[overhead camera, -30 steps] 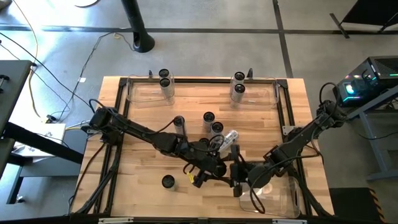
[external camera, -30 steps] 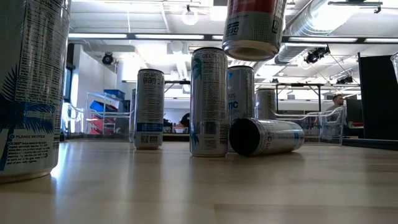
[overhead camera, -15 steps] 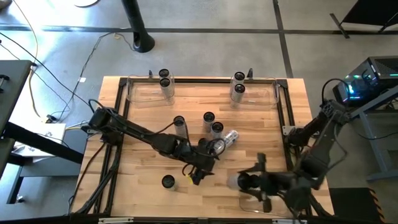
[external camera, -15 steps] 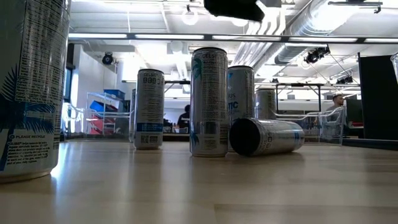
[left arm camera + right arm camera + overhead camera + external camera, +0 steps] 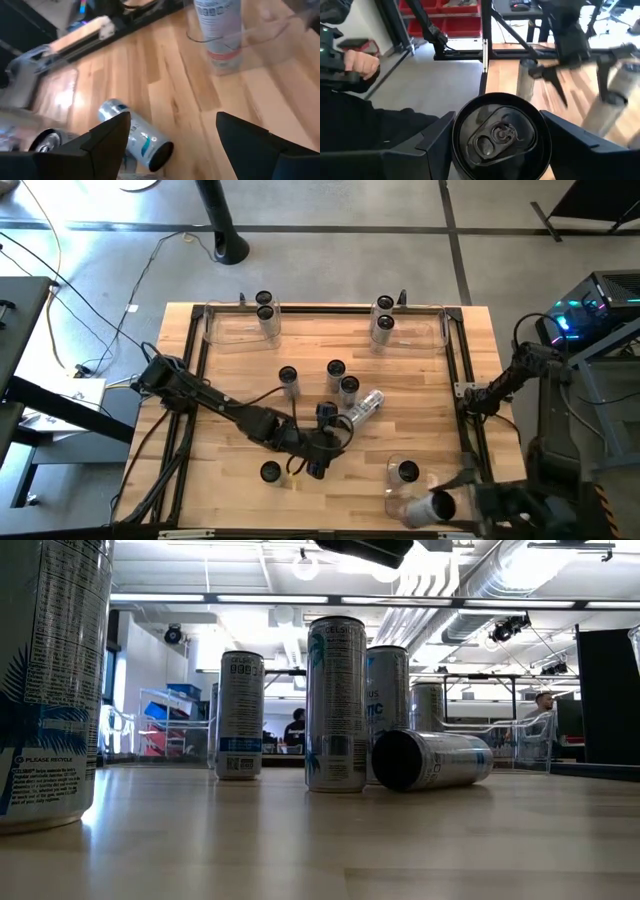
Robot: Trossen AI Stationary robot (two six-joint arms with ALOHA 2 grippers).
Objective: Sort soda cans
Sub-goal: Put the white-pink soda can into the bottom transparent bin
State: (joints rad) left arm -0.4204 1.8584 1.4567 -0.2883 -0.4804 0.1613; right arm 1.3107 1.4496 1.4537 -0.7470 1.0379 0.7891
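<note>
My right gripper (image 5: 452, 502) hangs over the table's near right corner, shut on a soda can (image 5: 500, 135) that is tipped near level above the clear bin (image 5: 392, 502). Another can (image 5: 407, 472) stands in that bin. My left gripper (image 5: 174, 117) is open above the table's middle, close to a can lying on its side (image 5: 136, 141). Three cans (image 5: 335, 368) stand upright beside the lying one, and one (image 5: 270, 472) stands near the front left. Two cans stand in each far bin (image 5: 265, 313) (image 5: 383, 322). My right gripper pinches the can's round side wall (image 5: 457, 150) between its two fingers, one on either side, close to the top end. The can's top with its pull tab (image 5: 495, 137) faces back toward the wrist. The can is lifted clear and lies near level.
A dark metal frame (image 5: 455, 370) runs around the table top. Clear bins sit at the far left (image 5: 232, 335) and far right (image 5: 422, 335). Bare wood lies along the near edge, between the front-left can and the near bin. A person's hand (image 5: 362, 62) shows beyond the table.
My right gripper has swung from the table's middle toward the near right corner and risen, carrying its can out over the near bin; the can has tipped from upright to near level. My left gripper has turned and shifted slightly toward the table's left.
</note>
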